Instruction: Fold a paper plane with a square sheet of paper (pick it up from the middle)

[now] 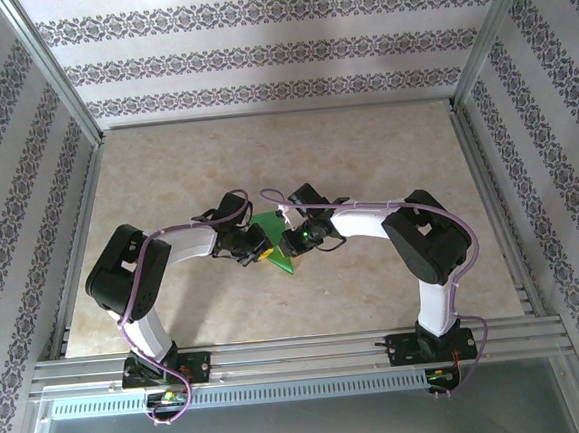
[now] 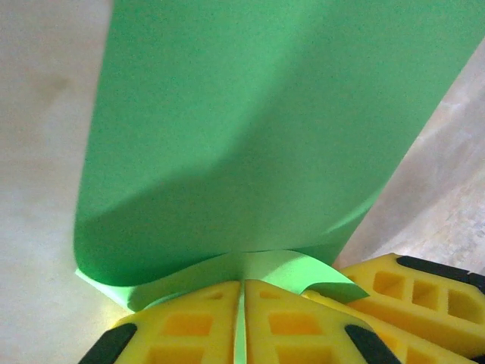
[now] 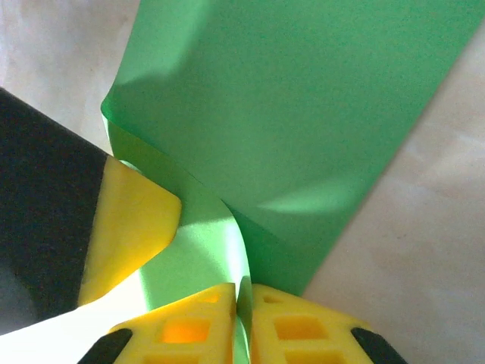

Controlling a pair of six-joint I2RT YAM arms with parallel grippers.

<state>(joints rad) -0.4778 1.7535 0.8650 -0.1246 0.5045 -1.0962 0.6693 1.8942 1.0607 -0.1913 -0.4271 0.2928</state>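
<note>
The left gripper's (image 2: 241, 307) yellow fingers (image 2: 189, 327) were pressed together on a lower edge of the green paper (image 2: 250, 129), a thin strip of it showing in the seam between them. The paper curled up out of that pinch in a small lip and then rose as a broad, smooth sheet across most of the left wrist view. Just to the right, another yellow finger with ribbed pockets lay close beside the left pair, under the same curled edge. The right gripper's (image 3: 242, 311) fingers (image 3: 299, 327) were likewise clamped shut on the paper, with a green sliver caught between them. From there the sheet bent upward in a fold and spread away to the upper right. In the right wrist view a yellow finger pad on a black body sat against the paper's left side. From above, the two grippers met nose to nose near the middle of the table (image 1: 385, 159). The paper was held between them as a small green shape, and a pointed corner hung toward the near edge. Whether that corner touched the table could not be told. Both arms curved inward from their bases on the metal rail (image 1: 300, 354), and patterned walls (image 1: 257, 54) enclosed the pale marbled table.
</note>
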